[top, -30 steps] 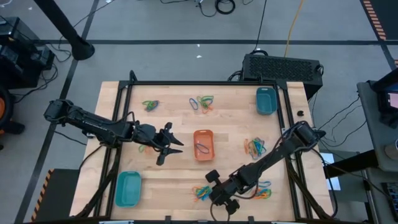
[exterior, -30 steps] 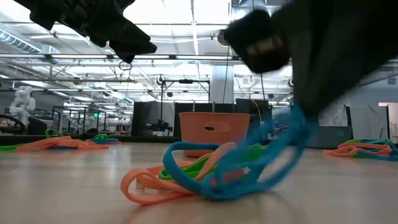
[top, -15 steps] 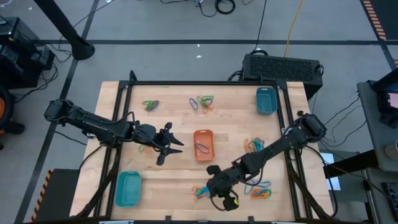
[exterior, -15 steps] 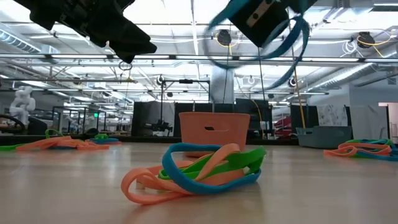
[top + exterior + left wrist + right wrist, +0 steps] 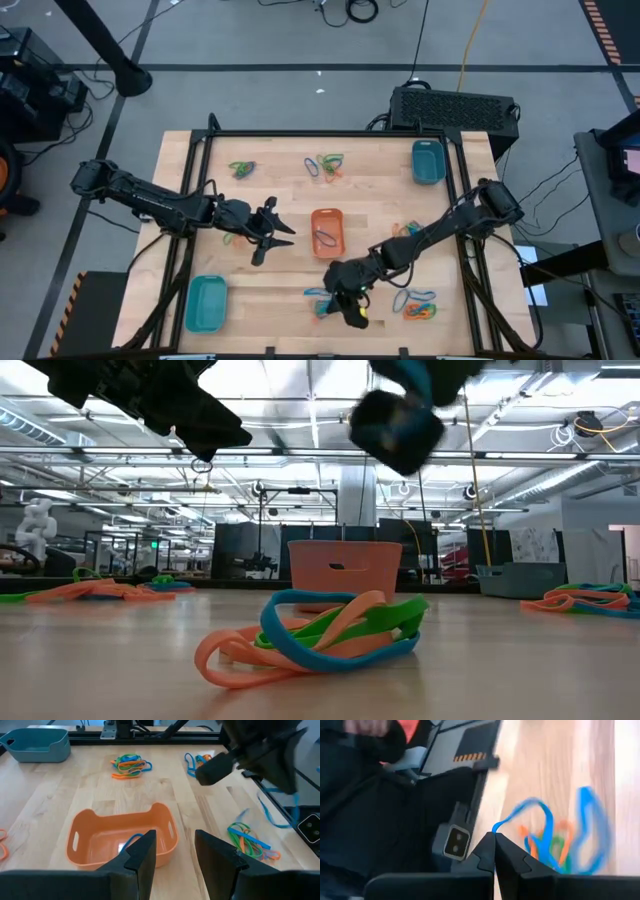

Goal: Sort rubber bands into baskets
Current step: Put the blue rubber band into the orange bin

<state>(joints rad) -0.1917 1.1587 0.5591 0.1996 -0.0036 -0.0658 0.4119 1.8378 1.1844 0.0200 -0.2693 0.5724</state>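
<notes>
Right gripper [image 5: 494, 840] is pinching a thin blue elastic rubber band [image 5: 547, 832] above the wooden table [image 5: 280, 300]; left gripper [image 5: 172, 847] is hovering with fingers parted near the orange plastic basket [image 5: 95, 827].

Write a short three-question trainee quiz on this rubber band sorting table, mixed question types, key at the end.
1. True or false: the shut right gripper holds a thin blue rubber band.
2. The orange plastic basket sits: A) mid-table, B) at the table's far right corner, C) off the table.
3. Fill in: the open left gripper holds ____.

Key: 1 true; 2 A; 3 nothing.
</notes>
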